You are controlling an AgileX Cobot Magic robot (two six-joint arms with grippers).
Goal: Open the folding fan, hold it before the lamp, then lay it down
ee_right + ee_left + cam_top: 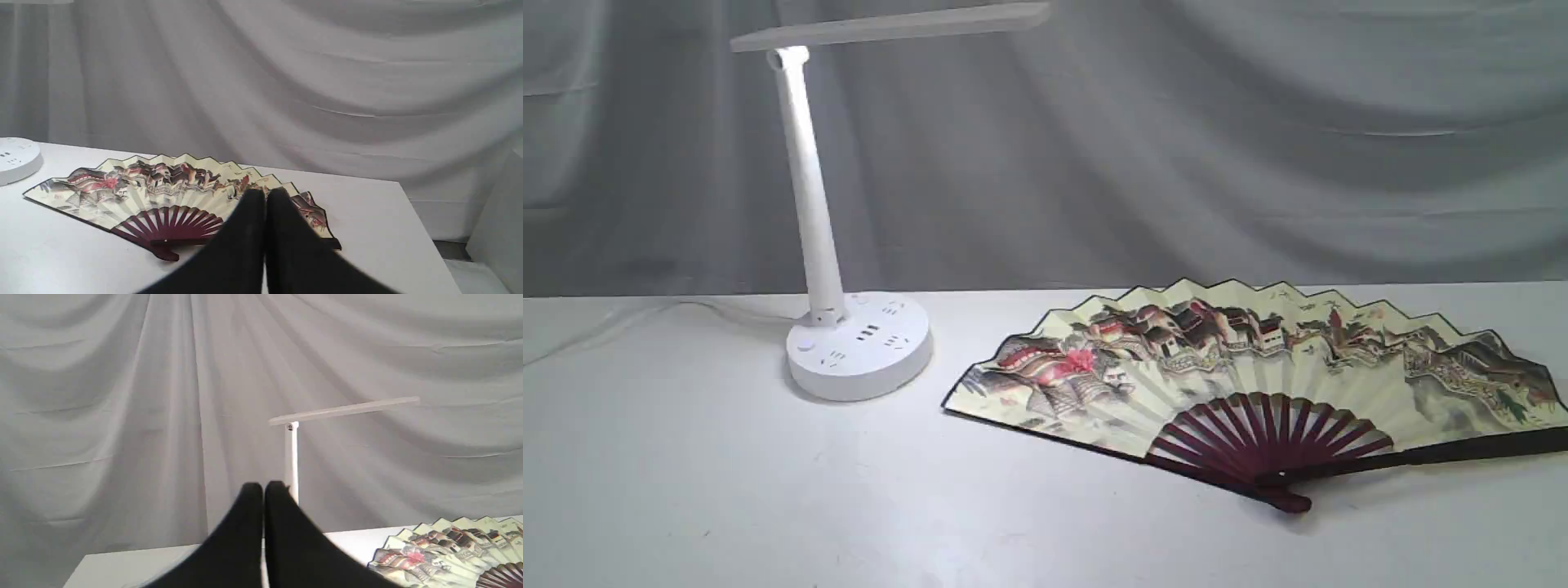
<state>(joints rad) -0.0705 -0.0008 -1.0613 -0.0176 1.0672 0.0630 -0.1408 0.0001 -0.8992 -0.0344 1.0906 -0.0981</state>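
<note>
Closest to each wrist lens were two smooth, black, tapering fingers. Those of the left hand (263, 489) were pressed together tip to tip, with only a hairline seam between them and nothing in their grip. Those of the right hand (265, 195) were likewise closed on nothing. Ahead of the right hand and lower down, partly hidden by its fingers, the folding fan (163, 192) lay spread flat on the white bench (367, 212), touching neither hand. Its cream paper leaf was pleated in a zigzag, black-edged, and painted with roofed buildings and hills in red, brown and green. Its dark maroon wooden ribs converged on a rounded pivot. Beyond the left hand's tips rose the lamp (291, 457), of white plastic, with a slim stem, a flat bar head and a round base pierced with socket holes. It stood near the fan's tip but apart from it. Grey draped cloth (1258, 122) hung behind the bench.
</note>
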